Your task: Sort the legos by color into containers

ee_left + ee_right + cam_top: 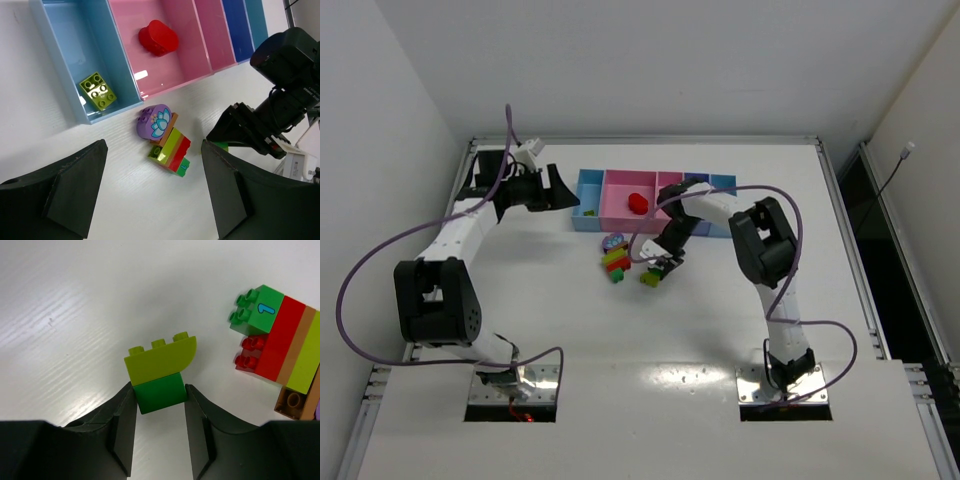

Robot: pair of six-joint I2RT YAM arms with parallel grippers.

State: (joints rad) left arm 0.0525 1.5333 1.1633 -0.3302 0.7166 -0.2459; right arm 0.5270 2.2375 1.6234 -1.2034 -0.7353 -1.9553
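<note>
My right gripper is shut on a dark green brick with a lime curved brick stuck on top, low over the table. Beside it lies a joined stack of green, red, brown and lime bricks, with a purple flower brick at its end. My left gripper is open and empty up to the left of this stack, near the bins' left end. The light blue end bin holds a lime brick. The pink bin holds a red brick.
To the right follow a narrow pink bin, a dark blue bin and a light blue end bin. The right arm arches over the bins' right end. A raised rim bounds the table's far edge.
</note>
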